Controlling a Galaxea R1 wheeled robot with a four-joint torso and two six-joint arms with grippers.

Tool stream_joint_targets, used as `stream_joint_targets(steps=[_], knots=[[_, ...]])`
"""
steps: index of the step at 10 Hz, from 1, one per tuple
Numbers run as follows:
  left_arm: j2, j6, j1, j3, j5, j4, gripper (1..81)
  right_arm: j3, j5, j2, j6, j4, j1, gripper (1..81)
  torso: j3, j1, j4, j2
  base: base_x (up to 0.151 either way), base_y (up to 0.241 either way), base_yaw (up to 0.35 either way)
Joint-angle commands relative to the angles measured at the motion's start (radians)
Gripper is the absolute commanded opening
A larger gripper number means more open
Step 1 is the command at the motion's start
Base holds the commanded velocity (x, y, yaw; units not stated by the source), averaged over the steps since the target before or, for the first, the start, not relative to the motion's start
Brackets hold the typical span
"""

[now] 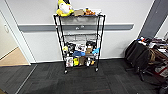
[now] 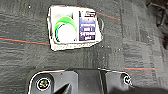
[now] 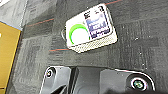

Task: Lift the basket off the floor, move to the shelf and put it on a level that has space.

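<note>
From the head view, the shelf (image 1: 79,41), a tall narrow black wire rack on small casters, stands against a pale wall on the floor (image 1: 82,80) of dark carpet tiles. Yellow plush toys (image 1: 64,8) and a brown cardboard box (image 1: 79,12) crowd its top tier; the level (image 1: 80,35) just below, the second wire grid from the top, looks bare, while the two lower tiers are packed with small boxes and packets. A dark chair (image 1: 140,56) draped in black sits to the right beside a cluttered desk (image 1: 160,43), and tan wooden flooring (image 1: 12,58) shows through a doorway at left.

From the left wrist view, the basket (image 2: 75,27) lies on the charcoal carpet crossed by a thin red line (image 2: 23,41), its white rim framing a round white-and-green item (image 2: 65,31) beside a dark blue printed packet (image 2: 87,26). Whether the left hand is apart or together cannot be told; nothing touches the basket.

From the right wrist view, the same basket sits apart from the arm, its woven tan side showing, with a yellow-tan surface (image 3: 8,55) at the carpet's edge. The right hand's state likewise cannot be told.
</note>
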State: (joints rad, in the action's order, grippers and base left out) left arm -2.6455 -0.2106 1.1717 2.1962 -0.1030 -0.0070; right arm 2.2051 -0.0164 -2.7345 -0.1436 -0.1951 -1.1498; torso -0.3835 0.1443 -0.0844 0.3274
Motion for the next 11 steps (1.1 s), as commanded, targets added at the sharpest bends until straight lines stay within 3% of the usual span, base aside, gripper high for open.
stream_joint_targets(steps=[1,6,11], knots=[[0.024,-0.001,-0.071,-0.007,0.042,-0.004,81.1,-0.015,0.038,0.016,-0.002,0.005,0.078,81.1,0.0,0.0,0.0,0.0,0.089,0.0,0.0],[0.024,-0.001,-0.068,-0.007,0.042,-0.002,81.1,-0.013,0.038,0.016,-0.002,0.005,0.078,81.1,0.0,0.0,0.0,0.0,0.073,0.0,0.0],[0.019,-0.001,-0.068,-0.007,0.051,-0.004,81.1,-0.012,0.036,0.016,-0.002,0.005,0.078,81.1,0.0,0.0,0.0,0.0,0.0,0.0,0.0]])
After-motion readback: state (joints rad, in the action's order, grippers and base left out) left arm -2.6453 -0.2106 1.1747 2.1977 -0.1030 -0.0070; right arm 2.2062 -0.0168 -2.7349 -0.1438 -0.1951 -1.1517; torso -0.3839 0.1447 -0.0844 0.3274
